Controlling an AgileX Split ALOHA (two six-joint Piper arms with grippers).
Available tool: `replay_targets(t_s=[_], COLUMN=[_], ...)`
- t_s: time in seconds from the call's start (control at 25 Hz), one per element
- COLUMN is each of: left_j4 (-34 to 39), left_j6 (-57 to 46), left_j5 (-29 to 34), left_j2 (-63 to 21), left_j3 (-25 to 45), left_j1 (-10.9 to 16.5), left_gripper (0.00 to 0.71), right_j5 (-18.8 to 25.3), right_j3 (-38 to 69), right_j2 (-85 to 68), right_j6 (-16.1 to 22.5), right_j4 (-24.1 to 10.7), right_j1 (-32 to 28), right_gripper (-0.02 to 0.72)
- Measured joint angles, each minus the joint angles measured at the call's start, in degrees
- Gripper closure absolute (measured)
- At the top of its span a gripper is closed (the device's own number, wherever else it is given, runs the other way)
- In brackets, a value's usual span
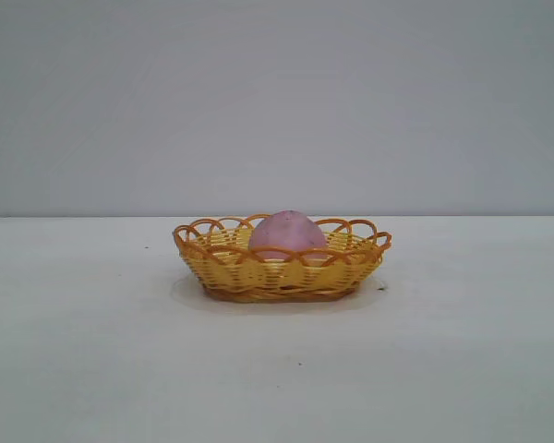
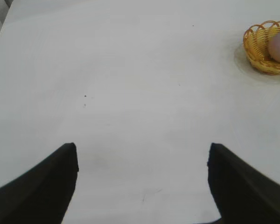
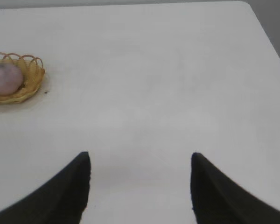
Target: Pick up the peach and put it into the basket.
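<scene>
Peach [image 1: 287, 234] sits inside basket [image 1: 282, 268]; task appears complete, nothing left. Left gripper [image 2: 142, 158] and right gripper [image 3: 140, 163] well apart from basket, fingers wide, empty.

Only the fingers of each gripper are seen, and only in the wrist views. The left gripper [image 2: 142, 179] is shown as two matte black, wedge-shaped fingers [image 2: 42, 191] tapering to blunt, squared tips. The right gripper [image 3: 140, 186] is shown alike: plain black tapered fingers [image 3: 60, 196], unmarked.
</scene>
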Motion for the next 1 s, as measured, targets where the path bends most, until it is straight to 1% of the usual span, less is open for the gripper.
replay_targets(t_s=[0.2, 1.0], left_j4=[0.0, 0.0], left_j6=[0.0, 0.0], left_j5=[0.0, 0.0], left_j2=[0.0, 0.0], left_j3=[0.0, 0.0], left_j1=[0.0, 0.0], left_gripper=[0.17, 0.17], right_j5=[-1.3, -1.5], right_j3=[0.8, 0.8], right_j2=[0.0, 0.0], right_j6=[-0.8, -1.0], right_j4=[0.5, 0.9], right_j1=[0.0, 0.0], right_gripper=[0.3, 0.3])
